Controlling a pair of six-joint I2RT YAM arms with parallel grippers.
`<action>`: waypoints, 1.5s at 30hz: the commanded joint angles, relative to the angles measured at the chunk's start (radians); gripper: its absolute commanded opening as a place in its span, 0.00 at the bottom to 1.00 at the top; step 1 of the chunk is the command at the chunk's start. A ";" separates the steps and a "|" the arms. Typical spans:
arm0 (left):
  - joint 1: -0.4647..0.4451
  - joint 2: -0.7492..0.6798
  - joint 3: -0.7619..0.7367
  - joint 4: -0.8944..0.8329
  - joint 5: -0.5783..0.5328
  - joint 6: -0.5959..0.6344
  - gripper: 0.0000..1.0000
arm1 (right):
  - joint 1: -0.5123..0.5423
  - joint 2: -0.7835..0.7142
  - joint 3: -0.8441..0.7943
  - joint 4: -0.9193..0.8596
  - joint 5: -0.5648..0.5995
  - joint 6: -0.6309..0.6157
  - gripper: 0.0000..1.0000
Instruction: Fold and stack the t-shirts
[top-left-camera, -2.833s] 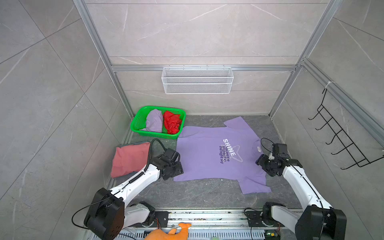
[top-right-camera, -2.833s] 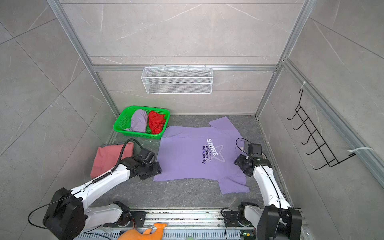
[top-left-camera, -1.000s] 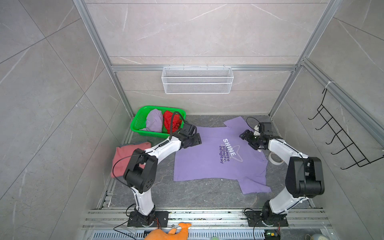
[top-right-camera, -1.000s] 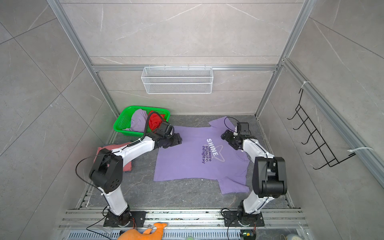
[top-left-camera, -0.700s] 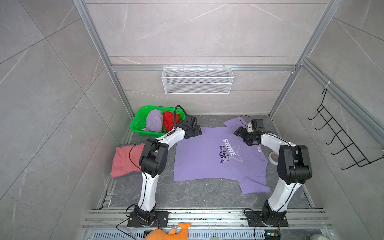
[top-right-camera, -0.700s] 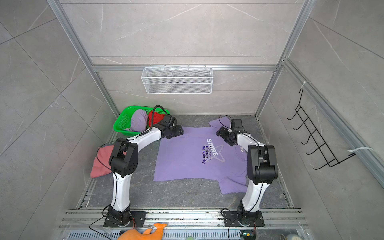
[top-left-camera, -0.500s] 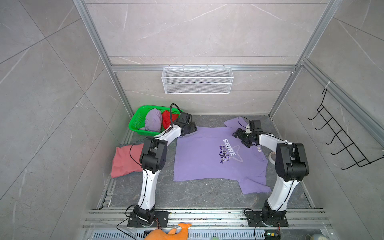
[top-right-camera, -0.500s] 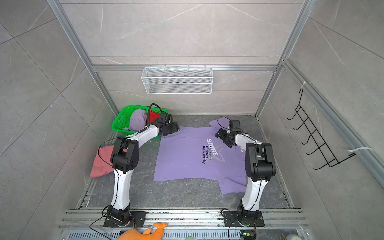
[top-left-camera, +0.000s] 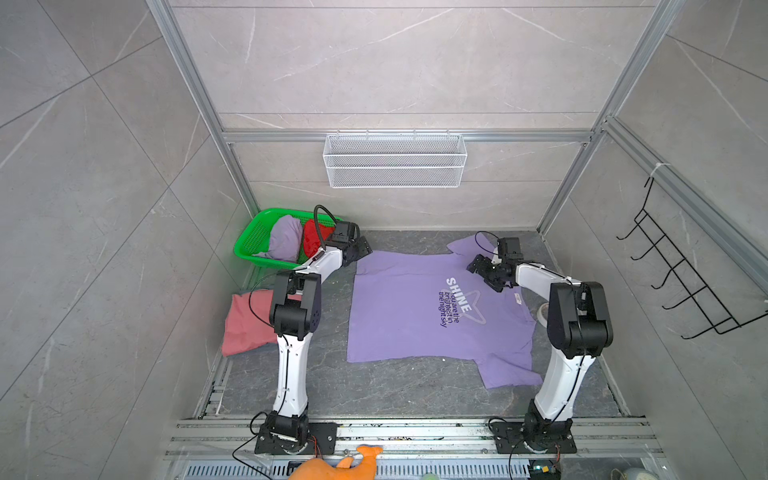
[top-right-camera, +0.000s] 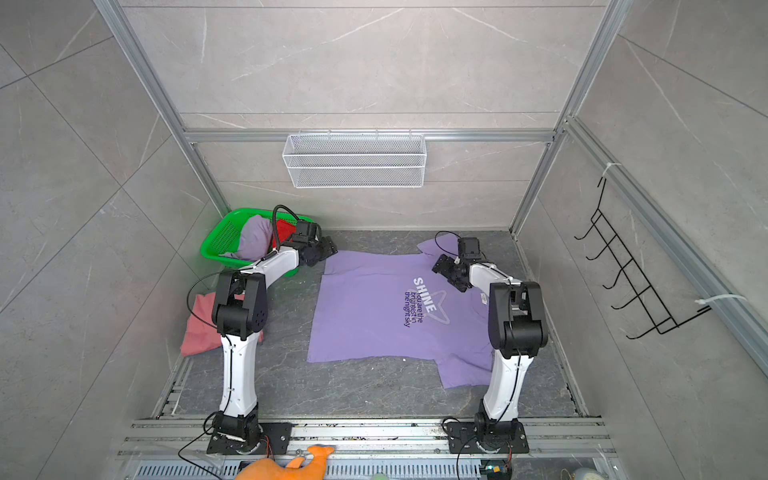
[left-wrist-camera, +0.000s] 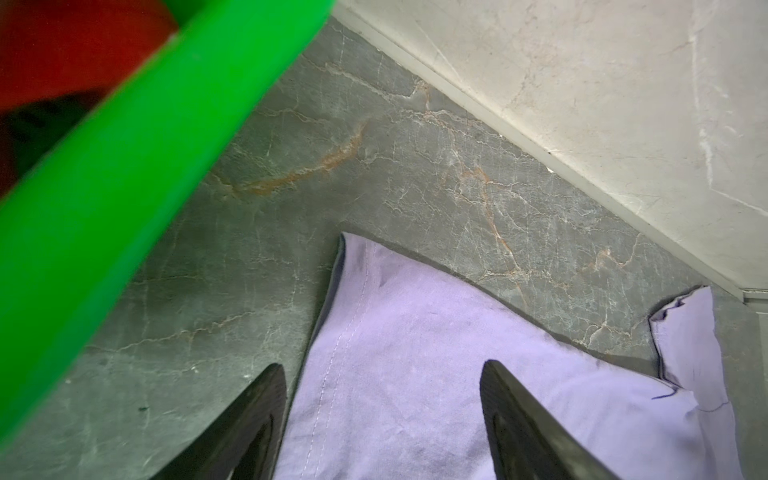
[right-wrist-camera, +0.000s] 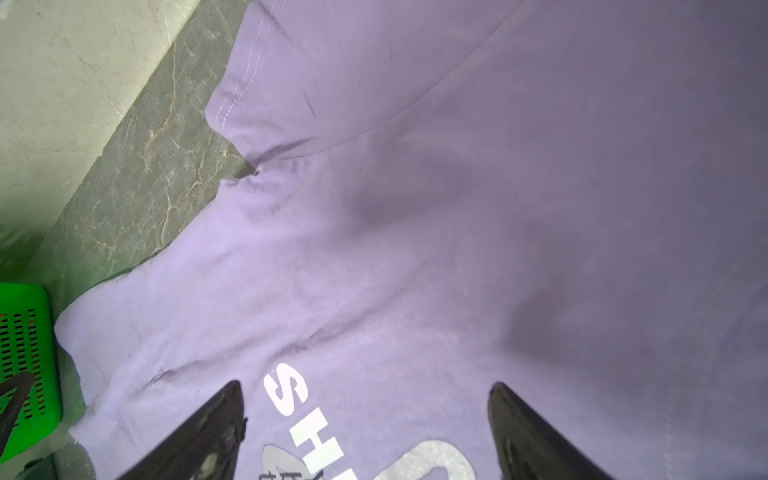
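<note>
A lavender t-shirt (top-left-camera: 407, 316) (top-right-camera: 374, 316) with the white "SHINE" print lies spread flat on the dark floor in both top views. My left gripper (top-left-camera: 362, 248) (top-right-camera: 329, 246) hangs open at its far hem corner, beside the basket; its jaws straddle the stitched hem (left-wrist-camera: 332, 365). My right gripper (top-left-camera: 483, 272) (top-right-camera: 445, 269) is open low over the chest by the far sleeve, the letter S (right-wrist-camera: 286, 388) between its jaws. A dusty-pink t-shirt (top-left-camera: 243, 322) lies folded at the left. A second lavender t-shirt (top-left-camera: 284, 241) and a red one (top-left-camera: 309, 243) sit bunched in the basket.
The green basket (top-left-camera: 249, 249) stands in the far left corner against the wall. A white wire shelf (top-left-camera: 395, 166) hangs on the back wall and a black hook rack (top-left-camera: 685, 282) on the right wall. An orange plush toy (top-left-camera: 332, 471) lies by the front rail.
Both arms have stretched farther back. The left gripper moved back to the shirt's far hem corner by the basket; the right gripper slid slightly left over the print. Both stay open.
</note>
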 joint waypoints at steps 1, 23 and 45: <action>-0.025 -0.129 -0.101 0.038 0.088 -0.009 0.76 | 0.001 0.017 0.024 -0.033 0.020 -0.019 0.91; -0.164 -0.254 -0.592 0.180 0.041 -0.234 0.74 | 0.024 -0.135 -0.355 -0.045 -0.002 0.022 0.88; -0.195 -0.384 -0.253 -0.247 -0.225 0.185 0.69 | 0.022 -0.355 -0.099 -0.126 0.180 -0.156 0.89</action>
